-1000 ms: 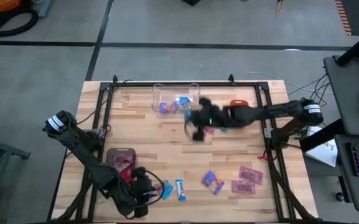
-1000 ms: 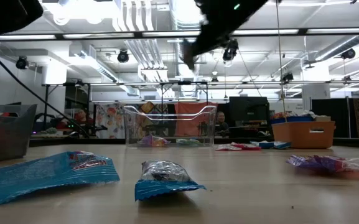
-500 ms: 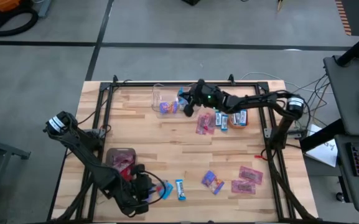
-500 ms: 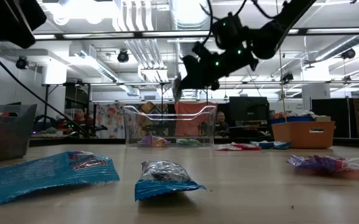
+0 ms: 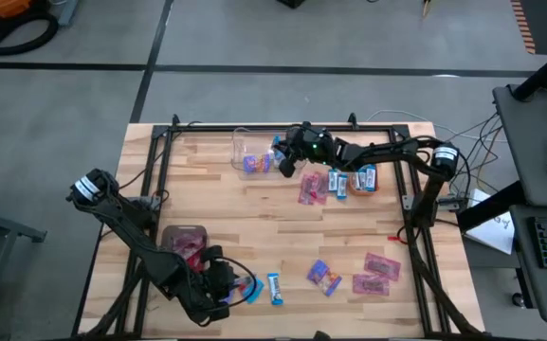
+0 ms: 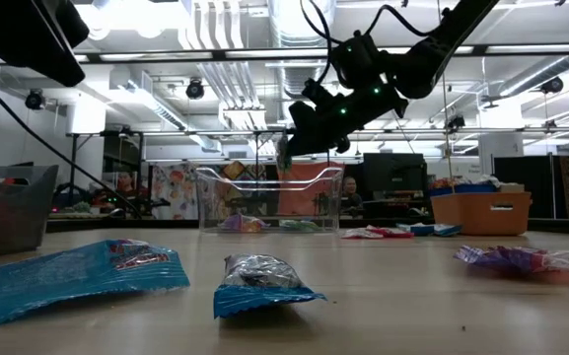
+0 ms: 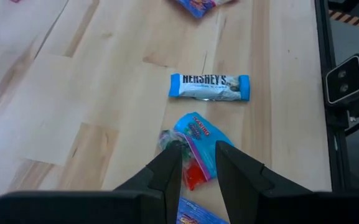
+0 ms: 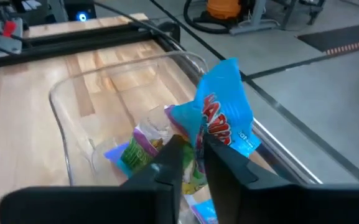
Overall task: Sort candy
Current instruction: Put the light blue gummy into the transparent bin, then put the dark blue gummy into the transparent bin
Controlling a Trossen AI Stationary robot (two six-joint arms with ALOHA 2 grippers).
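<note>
Nearest the table's front edge, the left gripper [image 5: 224, 287] hangs low over the wood, its jaws a small gap apart above a little cluster of candy: in the left wrist view a blue packet [image 7: 199, 134] with red lettering too small to read, and a red piece [image 7: 193, 177] that lies in the gap between the fingers [image 7: 167, 171]. Whether the fingers actually pinch it cannot be told. Just beyond lies one blue-and-white bar [image 7: 209, 86] that reads "HERSHEY'S". Beside the left arm stands a grey bin [image 5: 186, 244] with red candy inside.

Along the same front strip, further right, are one purple-and-blue packet [image 5: 325, 277] and two pink packets [image 5: 382, 266], close together.

In the middle of the table, toward the back, a loose group of candy lies flat: one pink packet [image 5: 312, 188] and about three blue-and-white pieces [image 5: 349, 180] beside it, near the orange bowl [image 6: 480, 211].

Farthest back, the right gripper [image 5: 288, 157] hangs over the clear plastic box [image 5: 246, 144], its jaws opening on a blue Haribo bag [image 8: 224, 115] still upright above the box; the letters "HARIB" read down the wrapper. Inside the box lie at least three candies, among them a purple-and-green one [image 8: 137, 149].
</note>
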